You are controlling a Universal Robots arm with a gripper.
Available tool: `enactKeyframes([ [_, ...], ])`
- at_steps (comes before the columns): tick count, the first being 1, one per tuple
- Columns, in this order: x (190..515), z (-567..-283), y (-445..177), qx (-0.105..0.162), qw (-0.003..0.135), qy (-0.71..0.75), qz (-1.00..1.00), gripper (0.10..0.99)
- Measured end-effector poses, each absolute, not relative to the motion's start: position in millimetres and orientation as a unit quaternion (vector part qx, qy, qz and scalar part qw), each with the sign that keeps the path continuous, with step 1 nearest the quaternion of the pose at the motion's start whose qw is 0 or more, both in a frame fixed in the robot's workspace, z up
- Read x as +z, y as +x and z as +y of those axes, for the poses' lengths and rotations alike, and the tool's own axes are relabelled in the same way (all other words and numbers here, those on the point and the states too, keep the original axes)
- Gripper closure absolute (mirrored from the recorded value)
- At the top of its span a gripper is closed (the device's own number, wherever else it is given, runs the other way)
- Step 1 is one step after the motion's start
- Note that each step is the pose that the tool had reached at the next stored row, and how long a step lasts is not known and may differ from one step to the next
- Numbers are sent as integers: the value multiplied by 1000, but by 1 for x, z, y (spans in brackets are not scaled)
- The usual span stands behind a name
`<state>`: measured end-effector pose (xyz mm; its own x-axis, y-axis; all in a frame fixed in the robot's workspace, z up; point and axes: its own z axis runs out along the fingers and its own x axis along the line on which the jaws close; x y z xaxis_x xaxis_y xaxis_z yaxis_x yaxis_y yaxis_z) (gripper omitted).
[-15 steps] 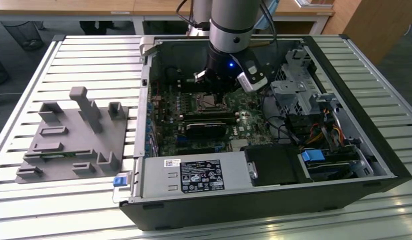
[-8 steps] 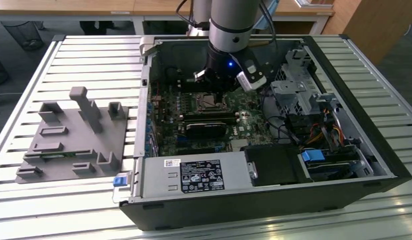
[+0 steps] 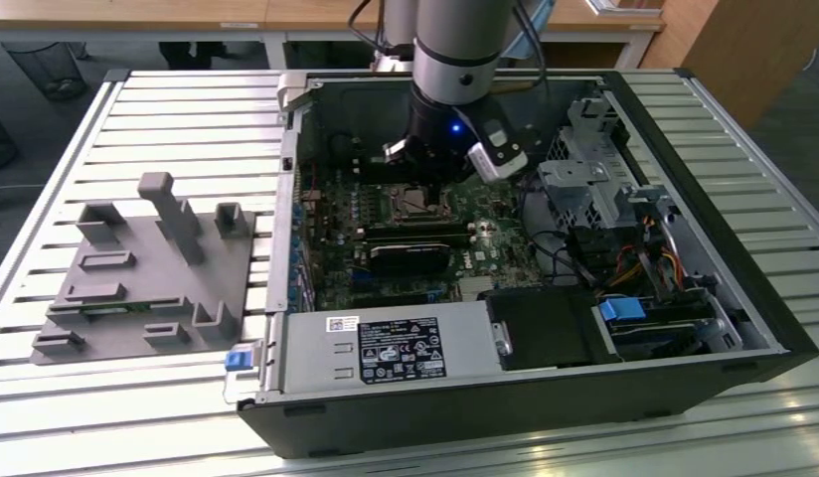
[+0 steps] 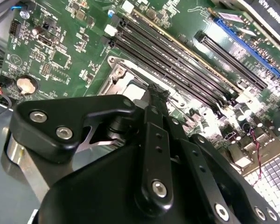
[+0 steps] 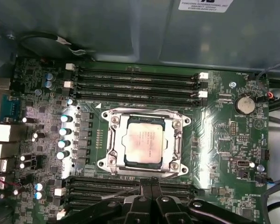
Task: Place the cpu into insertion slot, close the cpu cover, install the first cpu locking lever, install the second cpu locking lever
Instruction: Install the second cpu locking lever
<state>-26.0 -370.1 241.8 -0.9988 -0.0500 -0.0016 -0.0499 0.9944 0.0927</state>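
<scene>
We see: cpu (image 5: 143, 143) seated in insertion slot (image 5: 113, 145) | cpu cover (image 5: 144, 114) down | jaws (image 5: 150, 186) clenched, empty, just beside slot.

A silver-grey cylindrical arm (image 3: 452, 40) with a darker grey band runs into a black wrist section, where a small blue light glows on the housing. A white-and-grey block with a dark face is mounted at the wrist's side, and dark cables trail along the upper arm. In the second wrist view, the tool (image 4: 151, 100) is matte black throughout: broad rounded link plates, narrow bars running to slim fingertips, and silver hex-socket screws and pins set at each joint. A silver metal ring sits at its base. The first wrist view shows the same black linkage (image 5: 149, 205) with round silver fasteners.
</scene>
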Motion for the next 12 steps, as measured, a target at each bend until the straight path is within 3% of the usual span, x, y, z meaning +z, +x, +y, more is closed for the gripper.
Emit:
enactKeyframes([
  [12, 240, -370, -28, -46, 0, 25, -999, 980],
])
